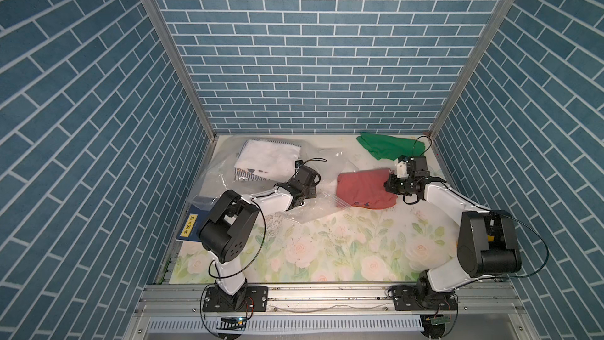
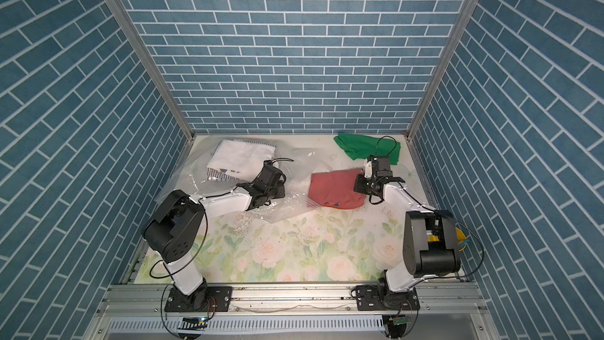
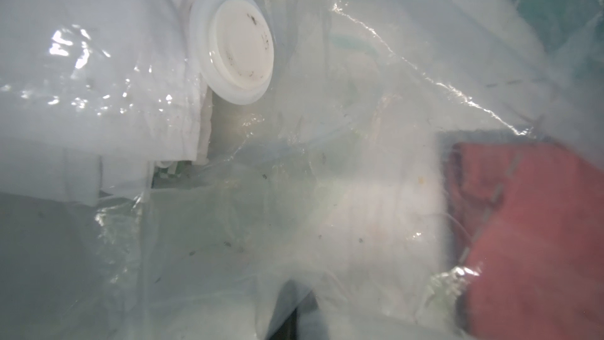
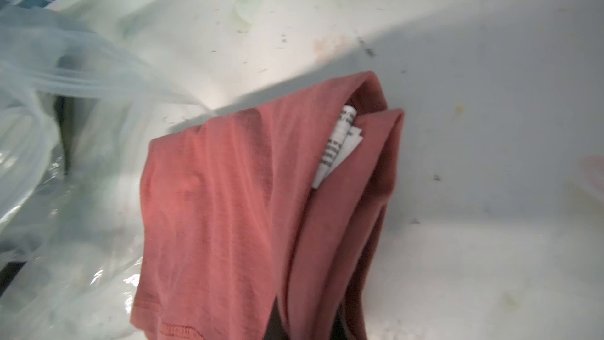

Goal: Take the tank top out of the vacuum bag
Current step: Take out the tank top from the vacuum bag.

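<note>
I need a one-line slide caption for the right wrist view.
The red tank top, white label showing, held up beside the clear vacuum bag.

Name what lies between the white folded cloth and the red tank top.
In both top views, the left arm's wrist and crinkled vacuum bag plastic separate the white folded cloth from the red tank top.

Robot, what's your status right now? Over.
Left claw shut, pinching the vacuum bag. Right claw shut on the red tank top, mostly out of the bag. Green cloth lies beyond, apart; white folded cloth inside bag.
</note>
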### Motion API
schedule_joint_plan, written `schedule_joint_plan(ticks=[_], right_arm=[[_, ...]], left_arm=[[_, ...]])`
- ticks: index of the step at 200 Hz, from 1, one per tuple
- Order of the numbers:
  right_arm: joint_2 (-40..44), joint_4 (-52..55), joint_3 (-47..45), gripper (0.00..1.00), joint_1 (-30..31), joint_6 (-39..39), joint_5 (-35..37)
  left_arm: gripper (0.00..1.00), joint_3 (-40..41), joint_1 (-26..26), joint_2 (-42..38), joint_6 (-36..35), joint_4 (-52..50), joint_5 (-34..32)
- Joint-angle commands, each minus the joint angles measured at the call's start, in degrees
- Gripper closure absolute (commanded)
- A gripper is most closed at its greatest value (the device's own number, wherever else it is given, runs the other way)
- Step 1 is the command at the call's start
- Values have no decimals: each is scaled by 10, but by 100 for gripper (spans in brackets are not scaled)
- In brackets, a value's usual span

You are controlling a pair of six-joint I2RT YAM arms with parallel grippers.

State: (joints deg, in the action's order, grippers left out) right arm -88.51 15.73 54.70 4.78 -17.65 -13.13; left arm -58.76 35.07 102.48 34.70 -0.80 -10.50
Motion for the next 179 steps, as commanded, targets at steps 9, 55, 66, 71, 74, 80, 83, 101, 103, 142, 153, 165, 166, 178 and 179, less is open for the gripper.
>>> schedule_joint_plan(ticks=[9, 55, 66, 71, 74, 80, 83, 101, 103, 142, 153, 165, 166, 178, 179], right_arm=[[-14, 69, 51, 100, -53, 47, 71], [-112, 41, 92, 100, -97, 59, 95], [-142, 34, 105, 100, -97, 48, 92], [-153, 35, 111, 100, -97, 42, 92], [-158, 36, 115, 100, -97, 39, 92], [-166, 38, 121, 100, -97, 35, 92], [-168, 39, 123, 100, -98, 33, 92], [-151, 29, 118, 92, -97, 31, 112], [-148, 28, 118, 87, -98, 31, 115], [-57, 40, 100, 18, -103, 0, 109], [-24, 40, 81, 15, -103, -29, 102], [8, 40, 54, 16, -102, -71, 92], [11, 40, 52, 16, -102, -75, 92], [42, 43, 25, 15, -101, -122, 62], [44, 43, 22, 16, -101, -125, 61]], left_arm=[[98, 12, -17, -5, -7, 1, -6], [98, 4, -32, 9, -10, 16, -4], [98, -6, -34, 16, -13, 16, -2], [98, -12, -34, 20, -16, 14, 0], [98, -15, -34, 22, -18, 12, -1], [98, -22, -35, 24, -20, 9, 0], [98, -25, -35, 25, -21, 8, -1], [98, -31, -34, 24, -19, 8, 1], [98, -31, -34, 24, -19, 8, 1], [98, -13, -34, 14, -9, 21, 11], [98, -10, -34, 13, -9, 20, 9], [98, -6, -34, 10, -9, 19, 8], [98, -5, -34, 9, -9, 18, 8], [98, 2, -34, 3, -7, 20, 8], [98, 2, -34, 2, -7, 21, 8]])
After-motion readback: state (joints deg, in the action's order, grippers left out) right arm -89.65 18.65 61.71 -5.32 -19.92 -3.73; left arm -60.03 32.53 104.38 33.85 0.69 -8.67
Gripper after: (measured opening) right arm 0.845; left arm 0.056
